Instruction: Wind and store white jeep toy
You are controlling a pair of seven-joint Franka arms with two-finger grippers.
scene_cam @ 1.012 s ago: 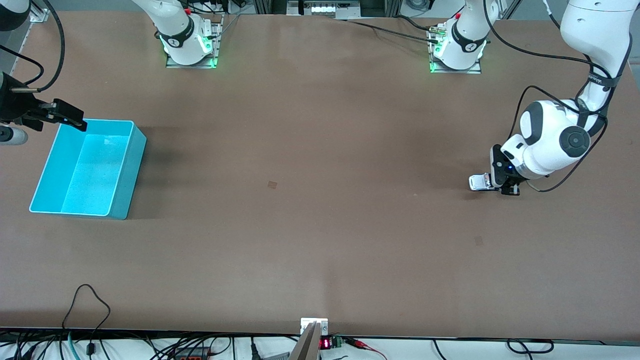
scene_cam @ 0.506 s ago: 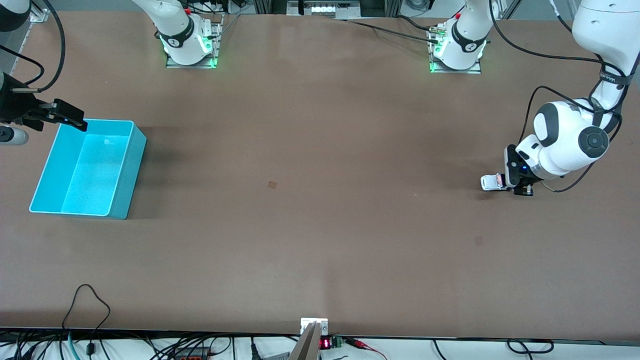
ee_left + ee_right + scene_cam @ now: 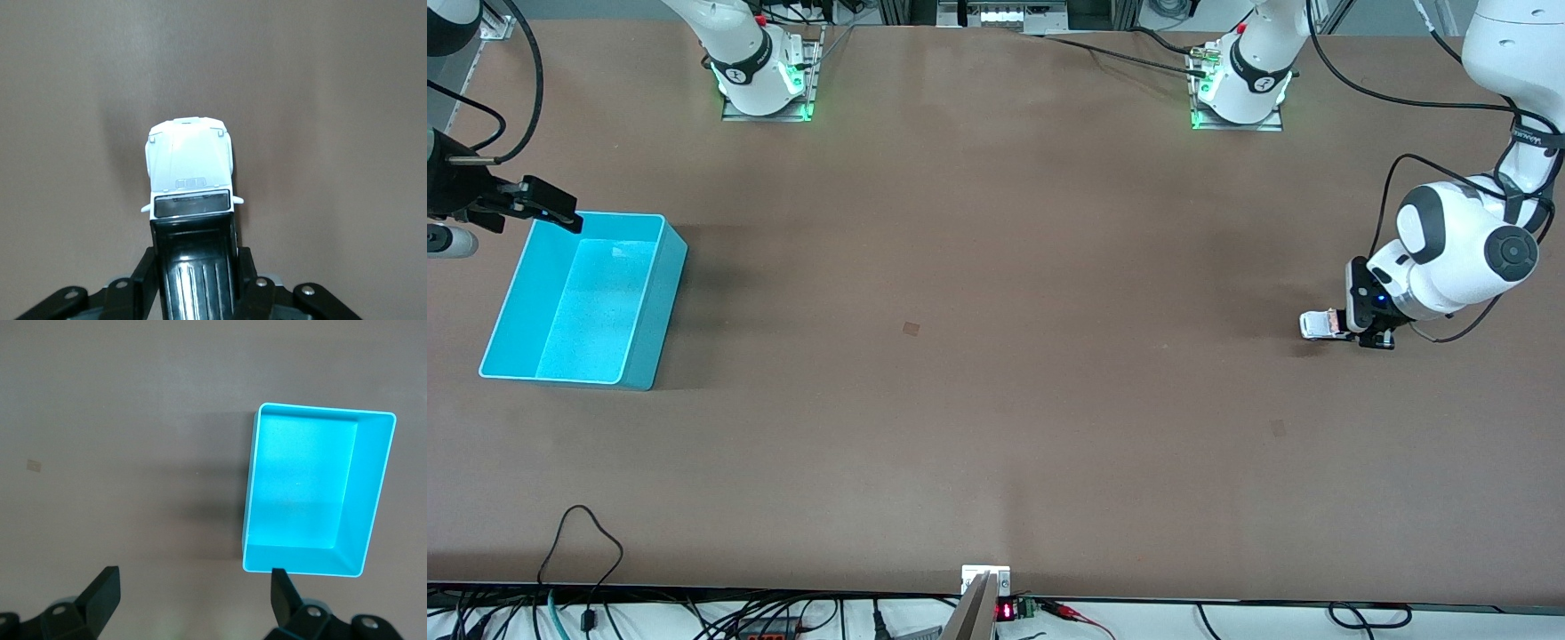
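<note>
The white jeep toy (image 3: 1319, 324) is down at the table surface near the left arm's end. My left gripper (image 3: 1356, 329) is shut on its rear half. In the left wrist view the jeep's white hood (image 3: 190, 167) sticks out past the gripper (image 3: 197, 267), and the black fingers (image 3: 148, 267) press on both sides of its black ribbed roof. My right gripper (image 3: 547, 204) is open and empty and waits over the corner of the cyan bin (image 3: 663, 302). In the right wrist view the empty bin (image 3: 313, 493) lies beyond the spread fingers (image 3: 103, 590) of this gripper (image 3: 193, 587).
The cyan bin stands at the right arm's end of the table. Two small dark marks (image 3: 910, 328) (image 3: 1278, 428) are on the brown tabletop. A metal bracket (image 3: 985, 582) and cables lie along the table edge nearest the front camera.
My left gripper has slid toward the left arm's end of the table with the jeep in it. The right arm has not moved.
</note>
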